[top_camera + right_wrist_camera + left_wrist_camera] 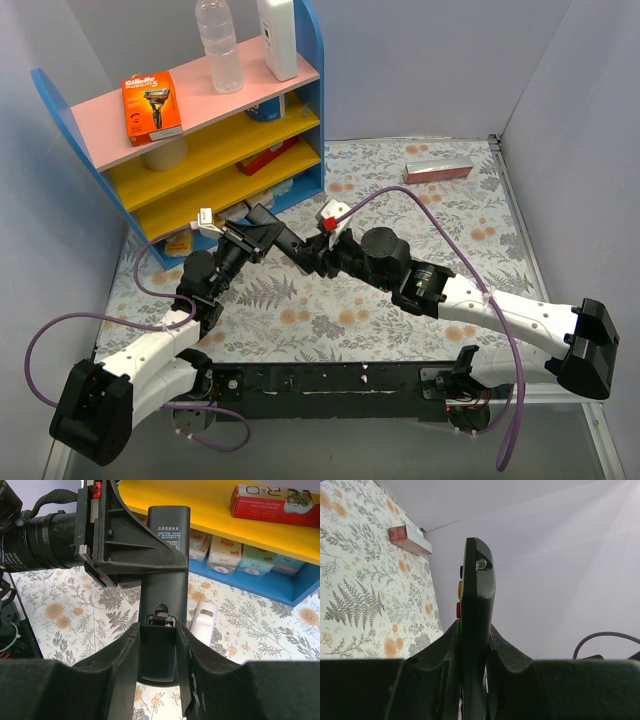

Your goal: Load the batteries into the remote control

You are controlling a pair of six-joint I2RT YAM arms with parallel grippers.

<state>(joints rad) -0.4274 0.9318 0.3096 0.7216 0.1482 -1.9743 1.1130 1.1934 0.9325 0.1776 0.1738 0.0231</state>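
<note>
The remote control (pixel 162 597) is held above the counter (pixel 65 615), between both end effectors. The left end effector (pixel 475 630) is clamped on it edge-on, and the right end effector (pixel 159 645) is opening at its lower end, back face up. Beyond the right end effector, a yellow shelf (pixel 200 510) carries a red box (pixel 272 502), the blue shelf (pixel 260 587) beneath holds pale packets (pixel 240 560), and a small white object (pixel 202 622) lies on the counter just beside the remote control.
</note>
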